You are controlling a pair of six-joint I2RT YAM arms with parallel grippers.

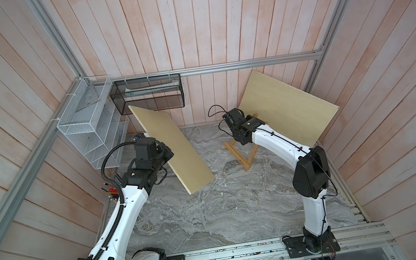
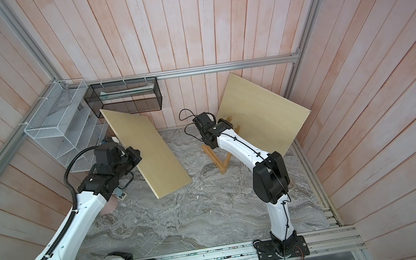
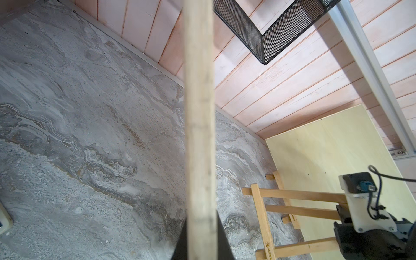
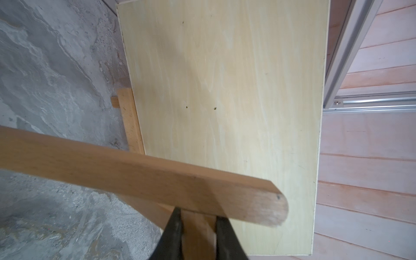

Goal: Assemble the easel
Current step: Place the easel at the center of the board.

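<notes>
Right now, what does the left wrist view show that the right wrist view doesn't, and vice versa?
Left wrist only: the left gripper clamped on the held board, seen edge-on; the black mesh basket; the right arm reaching the easel at its crossbars. Right wrist only: the right gripper shut on an easel slat under a round-ended bar with a small dark dot. Both: the easel, the leaning board behind it, and the marble tabletop.
</notes>
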